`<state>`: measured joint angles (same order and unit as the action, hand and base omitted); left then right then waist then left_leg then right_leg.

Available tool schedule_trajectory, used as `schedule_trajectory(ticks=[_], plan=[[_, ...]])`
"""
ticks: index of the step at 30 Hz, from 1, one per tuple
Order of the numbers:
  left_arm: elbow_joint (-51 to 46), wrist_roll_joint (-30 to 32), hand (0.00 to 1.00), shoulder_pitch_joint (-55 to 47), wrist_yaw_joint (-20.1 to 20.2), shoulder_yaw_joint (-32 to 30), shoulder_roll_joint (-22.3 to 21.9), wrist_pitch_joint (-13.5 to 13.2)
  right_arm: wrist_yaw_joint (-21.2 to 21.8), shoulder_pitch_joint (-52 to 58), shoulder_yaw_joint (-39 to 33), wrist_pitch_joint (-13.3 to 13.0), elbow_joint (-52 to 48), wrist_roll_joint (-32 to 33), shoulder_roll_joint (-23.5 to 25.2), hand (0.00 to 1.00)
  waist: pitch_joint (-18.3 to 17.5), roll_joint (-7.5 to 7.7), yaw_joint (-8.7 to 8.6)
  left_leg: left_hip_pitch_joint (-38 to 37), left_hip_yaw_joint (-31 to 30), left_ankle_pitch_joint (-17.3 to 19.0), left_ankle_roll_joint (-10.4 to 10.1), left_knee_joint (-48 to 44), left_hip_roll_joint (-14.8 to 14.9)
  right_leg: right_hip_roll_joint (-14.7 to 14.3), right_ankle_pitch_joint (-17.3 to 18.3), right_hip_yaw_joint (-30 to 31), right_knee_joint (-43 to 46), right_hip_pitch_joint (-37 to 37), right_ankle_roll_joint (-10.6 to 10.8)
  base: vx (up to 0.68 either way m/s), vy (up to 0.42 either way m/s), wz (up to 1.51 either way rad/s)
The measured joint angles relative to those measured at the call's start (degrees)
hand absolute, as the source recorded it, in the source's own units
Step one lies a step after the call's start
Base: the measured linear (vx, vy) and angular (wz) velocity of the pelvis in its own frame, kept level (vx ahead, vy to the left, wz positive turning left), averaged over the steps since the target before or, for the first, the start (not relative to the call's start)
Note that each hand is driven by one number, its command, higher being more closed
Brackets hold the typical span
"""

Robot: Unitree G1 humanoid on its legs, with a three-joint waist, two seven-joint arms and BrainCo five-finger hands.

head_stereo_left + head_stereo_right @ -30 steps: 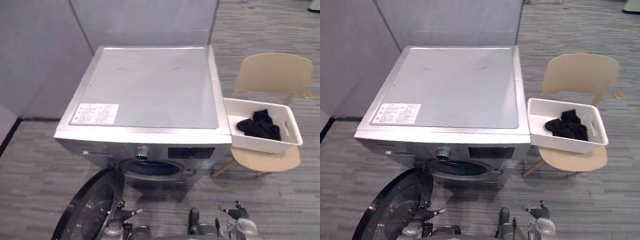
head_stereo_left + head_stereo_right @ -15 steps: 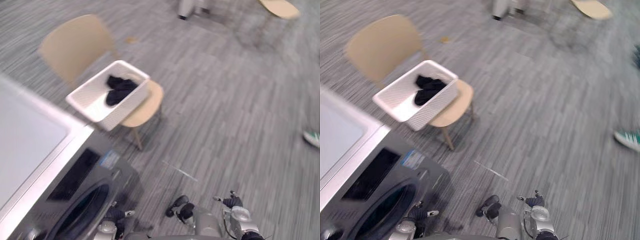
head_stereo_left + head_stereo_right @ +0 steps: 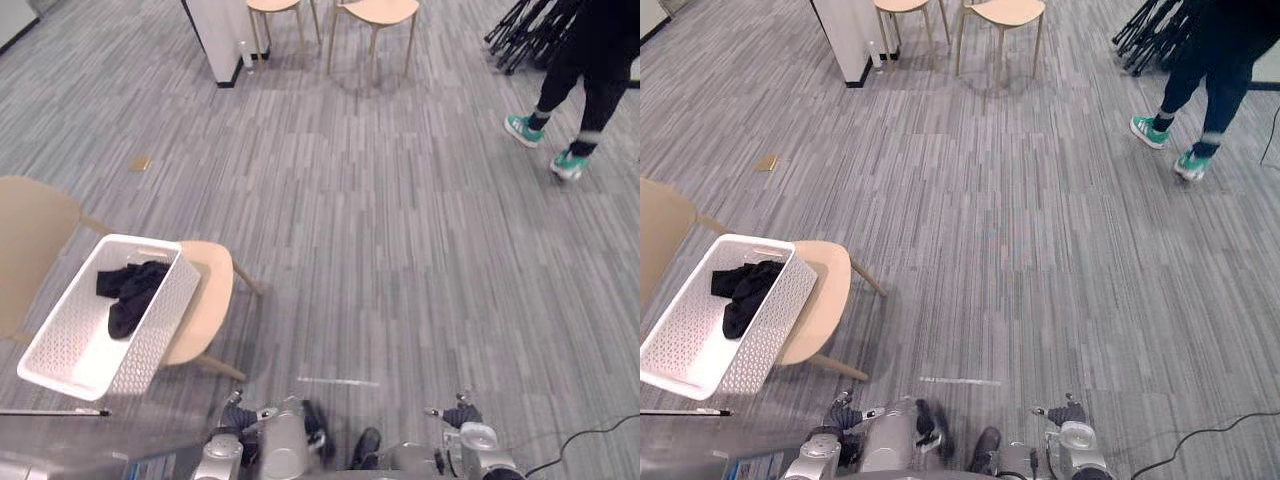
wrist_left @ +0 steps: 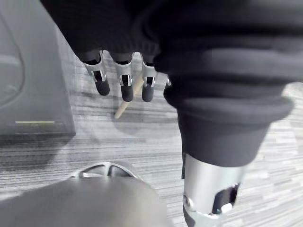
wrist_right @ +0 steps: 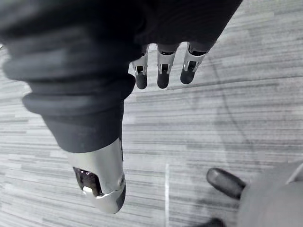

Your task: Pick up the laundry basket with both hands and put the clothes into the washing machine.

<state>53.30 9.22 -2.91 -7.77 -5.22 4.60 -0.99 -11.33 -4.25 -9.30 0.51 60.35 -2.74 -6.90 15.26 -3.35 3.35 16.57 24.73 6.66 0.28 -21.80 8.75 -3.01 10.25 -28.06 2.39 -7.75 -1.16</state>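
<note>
Both arms hang low near the floor. The left robot hand point(image 4: 124, 81) has its fingers straight and loose with nothing in them, and it's the same deal for the right robot hand point(image 5: 162, 71).

The laundry basket point(image 3: 155, 335) is well apart from both, ahead and off to the left of the left robot hand. It sits untouched on the seat of a tan chair point(image 3: 208, 300). The clothes point(image 3: 128, 292) are a dark bundle lying in the basket's far end.

The corner of the washing machine point(image 3: 55, 450) is close on the left robot hand's outer side, near the chair. One chair leg point(image 3: 215, 367) pokes out between that hand and the basket.

A short strip of white tape point(image 3: 338, 381) lies on the floor point(image 3: 400, 250) just ahead, between the two hands. Way off past the right robot hand, a person point(image 3: 600, 60) in teal shoes stands next to some black tripod legs point(image 3: 520, 30). Two more chairs point(image 3: 378, 10) and a white pillar point(image 3: 215, 30) are far ahead.
</note>
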Motion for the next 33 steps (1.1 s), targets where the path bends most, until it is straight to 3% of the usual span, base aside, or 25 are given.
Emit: schedule_trajectory(ticks=[1,2,3,4,5,7,9,11,12,13,14,15,16,17,18,19,21,24,26,28,31,33], plan=[[-0.09,-0.16,0.00,-0.20,0.04,-0.26,0.17,-0.03,-0.15,-0.53,-0.03,-0.07,-0.47,0.00,0.23,0.00,-0.29,0.94,0.80,0.08,0.43,-0.62,1.35,0.34,-1.34,0.99,-0.13,1.15,-0.59,-0.63,0.55,0.49,0.104,-0.14],[-0.32,-0.09,0.00,-0.30,0.14,-1.44,0.13,0.03,-0.21,-1.47,-0.03,-0.12,-0.53,-0.11,0.38,0.00,0.03,1.84,0.60,0.94,0.47,1.02,3.96,-2.10,-2.08,2.19,0.79,1.18,1.18,-0.35,2.05,0.50,0.122,0.02],[-0.16,-0.13,0.00,-0.30,0.09,-2.17,-0.11,0.10,-0.20,-1.45,-0.04,-0.11,-0.36,-0.12,0.44,0.00,0.04,1.84,0.60,0.93,0.57,1.85,5.46,-2.57,-2.16,2.92,1.70,1.02,3.65,0.15,3.43,0.48,0.158,0.17],[0.88,-0.17,0.00,-0.12,-0.06,-2.39,-0.24,0.46,-0.20,-1.52,-0.21,-0.11,-0.27,-0.12,0.45,0.00,-0.22,1.39,0.54,-1.28,0.69,4.11,6.38,-1.75,-2.90,5.94,4.27,1.55,14.20,2.75,7.04,0.49,0.171,0.16],[1.18,-0.17,0.00,0.04,-0.04,-2.18,0.09,0.63,-0.20,-1.50,-0.25,-0.11,-0.33,-0.12,0.24,0.00,-0.07,1.86,0.48,-3.56,0.55,4.47,6.44,-0.64,-3.45,8.37,4.87,2.15,22.61,5.41,7.68,0.53,0.167,0.33],[1.22,-0.82,0.00,0.16,-0.05,-1.37,1.48,0.74,0.15,-1.67,0.27,-0.05,-0.44,-0.14,1.09,0.00,1.05,4.00,-0.46,-10.70,-2.25,6.17,7.95,1.31,-6.81,18.13,-0.85,4.12,56.62,15.97,3.38,0.55,0.101,0.71],[1.24,-1.50,0.00,-0.10,-0.06,-0.86,1.24,0.77,0.20,-1.48,0.34,-0.07,-0.49,-0.18,1.14,0.00,1.46,3.20,-1.43,-16.27,-6.30,7.09,7.24,3.58,-6.83,19.42,0.60,4.63,62.66,18.96,1.49,0.55,-0.007,0.99],[1.12,-1.91,0.00,-0.16,-0.12,-0.37,1.28,0.75,0.21,-1.33,1.02,-0.12,-1.15,-0.25,1.14,0.00,1.72,2.71,-1.58,-20.54,-10.17,7.10,7.22,5.80,-6.75,19.13,2.24,4.99,57.53,21.49,1.74,0.51,-0.086,1.01],[0.83,-1.95,0.00,0.02,-0.19,-0.09,1.20,0.73,0.23,-1.42,1.38,-0.19,-1.63,-0.26,1.12,0.00,1.66,2.75,-1.73,-21.85,-14.01,7.55,6.44,6.07,-6.27,17.86,3.19,6.96,50.07,23.84,2.65,0.48,-0.200,1.19],[0.78,-1.95,0.00,0.63,-0.16,0.21,0.63,0.71,0.28,-1.31,1.40,-0.17,-2.30,-0.25,0.95,0.00,2.00,2.04,-2.35,-22.46,-17.55,8.47,4.82,5.63,-4.72,13.71,2.80,10.54,37.08,24.46,3.69,0.46,-0.233,1.35],[0.71,-1.93,0.00,0.91,-0.15,0.32,0.36,0.68,0.26,-1.05,1.39,-0.15,-2.84,-0.24,1.07,0.00,2.21,1.51,-2.50,-22.41,-19.19,8.89,4.06,5.28,-4.40,12.03,1.62,13.91,29.84,24.45,4.67,0.54,-0.357,1.68],[0.70,-1.92,0.00,1.85,-0.14,0.60,-0.11,0.70,0.28,-0.30,1.19,-0.19,-3.24,-0.14,1.39,0.00,1.74,2.58,-2.37,-22.02,-22.33,10.19,1.76,4.32,-4.04,9.52,-1.93,22.28,18.12,23.95,5.93,0.42,-0.329,2.11],[-0.14,-1.88,0.00,2.08,-0.10,0.92,0.08,0.61,-0.04,0.92,0.85,-0.03,-3.35,-0.11,2.34,0.00,0.90,4.50,-2.66,-19.94,-26.41,12.50,-2.16,1.82,-4.90,9.29,-7.57,30.18,8.41,22.45,8.00,0.42,-0.360,2.28],[-0.30,-1.88,0.00,2.55,-0.13,1.00,-0.29,0.53,-0.12,1.36,0.06,-0.14,-3.62,0.36,2.70,0.00,1.39,4.14,-2.59,-19.44,-28.82,13.92,-3.61,0.67,-4.70,9.57,-12.65,30.55,8.58,21.85,9.12,0.40,-0.397,2.14],[-0.67,-1.92,0.00,3.18,-0.16,0.67,-3.26,0.54,-0.44,1.25,-0.71,0.04,-4.65,0.41,1.17,0.00,1.21,1.42,-1.00,-17.52,-31.01,13.74,-5.11,-0.56,-2.10,8.69,-10.61,25.90,10.96,21.68,7.27,0.45,-0.452,1.79],[-1.49,-1.94,0.00,3.14,-0.27,0.45,-5.12,0.46,-0.98,1.33,-1.04,-0.07,-6.11,0.42,0.70,0.00,0.73,0.56,0.59,-15.45,-32.07,12.48,-6.63,-1.30,-0.56,8.94,-9.07,21.04,13.00,21.82,6.23,0.42,-0.428,1.69],[-2.50,-2.04,0.00,3.29,-0.69,0.30,-6.06,0.36,-0.98,1.23,-1.00,-0.29,-8.00,0.44,1.05,0.00,0.33,-0.11,0.75,-12.98,-34.40,9.48,-7.67,-1.45,1.47,9.72,-7.32,12.51,14.49,19.30,3.98,0.21,-0.278,2.06],[-3.40,-2.52,0.00,3.19,-1.22,0.73,-6.33,0.41,-1.31,1.23,-1.95,-0.46,-7.71,0.90,0.64,0.00,0.02,0.29,1.98,-12.16,-27.27,4.54,-7.09,1.58,3.75,11.17,-7.05,3.28,10.43,11.62,3.58,0.18,-0.168,2.24],[-3.22,-2.54,0.00,3.03,-1.35,1.53,-5.91,0.55,-2.28,0.22,-2.39,-0.77,-7.43,2.13,-0.58,0.00,-1.22,0.34,2.15,-11.52,-11.26,2.35,-7.18,4.10,5.47,12.59,-7.07,-3.03,7.51,8.57,3.62,0.11,0.015,1.79],[-3.14,-2.50,0.00,2.81,-1.40,3.23,-4.84,0.60,-2.49,-0.57,-3.25,-0.93,-7.06,2.32,-1.03,0.00,-1.38,0.40,2.24,-10.78,-2.38,1.80,-6.35,4.02,5.56,14.05,-7.11,-7.52,7.03,6.91,3.69,0.07,0.084,1.20],[-2.72,-2.26,0.00,1.64,-1.38,3.52,-3.23,0.64,-2.53,-0.29,-4.50,-0.94,-6.42,2.32,0.79,0.00,-2.41,1.78,2.11,-10.31,5.80,0.17,-3.78,3.39,4.35,16.76,-7.54,-14.83,6.47,3.17,4.36,0.06,0.135,1.04],[-1.96,-2.10,0.00,1.68,-1.29,3.51,-2.70,0.58,-2.55,-0.22,-4.48,-0.85,-6.04,2.31,1.43,0.00,-2.64,2.19,2.14,-10.39,4.60,0.02,-3.52,3.82,2.91,17.59,-7.58,-17.37,6.40,1.14,4.39,0.06,0.129,0.82]])
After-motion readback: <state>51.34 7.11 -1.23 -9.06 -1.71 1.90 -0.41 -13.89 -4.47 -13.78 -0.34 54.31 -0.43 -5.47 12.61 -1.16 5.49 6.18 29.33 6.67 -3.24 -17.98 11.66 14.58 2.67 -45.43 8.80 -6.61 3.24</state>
